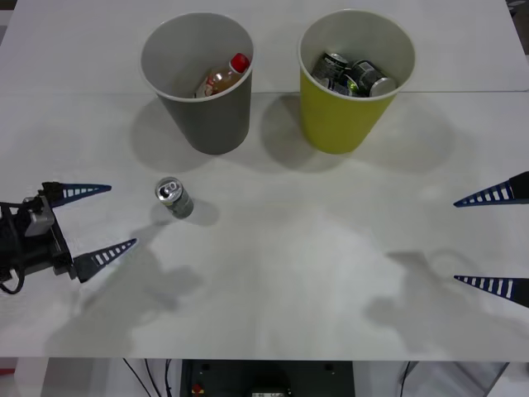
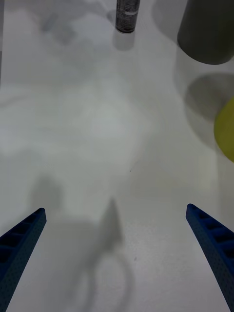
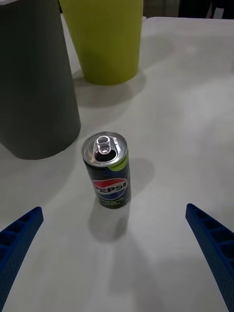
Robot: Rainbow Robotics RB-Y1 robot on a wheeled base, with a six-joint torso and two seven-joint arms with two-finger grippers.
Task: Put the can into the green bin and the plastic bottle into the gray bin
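The plastic bottle already lies inside the gray bin, red cap up against the right wall, so that half looks finished. The green bin, just beside the gray bin, holds several cans already. What remains, as I judge it, is the one can standing upright on the white surface, a little in front of the gray bin and not touching it.

The left end effector hovers near that can on the side away from the green bin, its blue fingers spread wide apart with nothing between them, pointed toward the can. The right end effector waits well apart from the gray bin, beyond the green bin's side, fingers likewise spread and empty.

The overhead camera lets you look down into both bins. The left wrist camera cannot see inside them, but it gives the can up close: silver top with pull tab, dark body with a Pepsi logo, centred between the open fingers. The right wrist camera catches the can far off, beside the gray bin's wall.
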